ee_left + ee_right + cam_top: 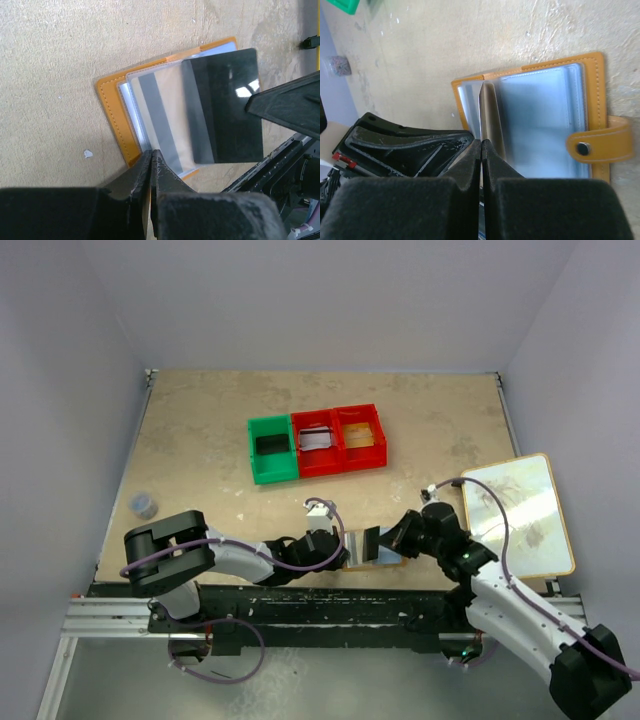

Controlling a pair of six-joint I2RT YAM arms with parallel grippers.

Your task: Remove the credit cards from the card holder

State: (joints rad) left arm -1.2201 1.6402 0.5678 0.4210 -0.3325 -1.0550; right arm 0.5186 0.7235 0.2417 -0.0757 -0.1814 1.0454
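The orange wallet is lying open on the surface. A black card is sticking out of it.

Left arm, right arm: white links, black joint housings; lavender cables looped alongside; green light on right arm; matte black fingers, scuffed edges.

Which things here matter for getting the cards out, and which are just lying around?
Job: orange-tan bifold card holder; black plastic card in right gripper; pale grey-striped card.
Lying about: white tan-edged board; green plastic bin; two red plastic bins (possibly drop-offs).
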